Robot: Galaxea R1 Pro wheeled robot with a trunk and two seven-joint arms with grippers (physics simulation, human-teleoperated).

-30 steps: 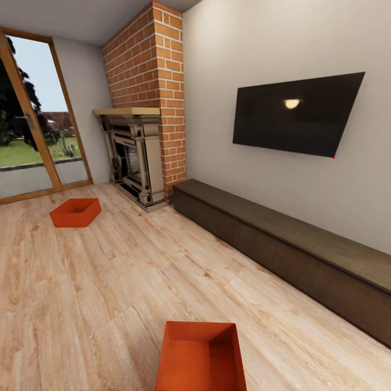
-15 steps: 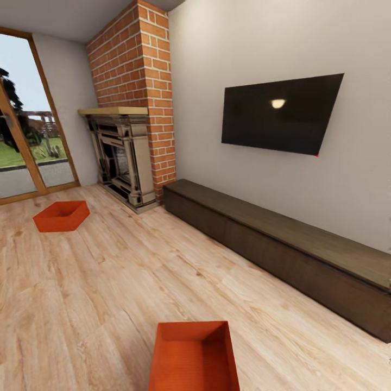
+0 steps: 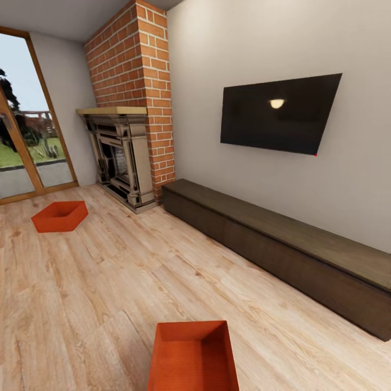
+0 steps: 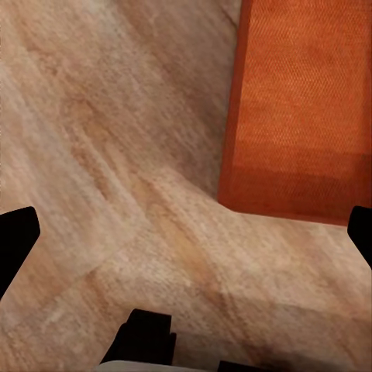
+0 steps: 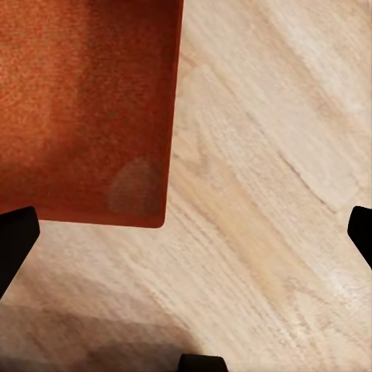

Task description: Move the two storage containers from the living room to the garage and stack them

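I am in the living room, on light wood planks [image 3: 108,282]. One orange-red storage container [image 3: 193,355] lies on the planks right below me, open side up. Its twin [image 3: 60,216] sits farther off at the left, near the glass door. In the left wrist view my left gripper [image 4: 188,240] hangs open above the planks beside a corner of the near container [image 4: 302,108]. My right gripper [image 5: 188,236] is open too, over the planks beside another corner of that container [image 5: 85,101]. Nothing is between either pair of fingers. The garage is out of view.
A red-brick fireplace [image 3: 127,108] stands at the back left. A long low dark-brown cabinet [image 3: 271,239] runs along the right wall under a black TV [image 3: 277,114]. A wood-framed glass door [image 3: 24,146] is at the far left. Open plank flooring lies between the containers.
The whole head picture has drifted left, so the camera has turned right, most of it in the first half second. The containers have not moved on the planks.
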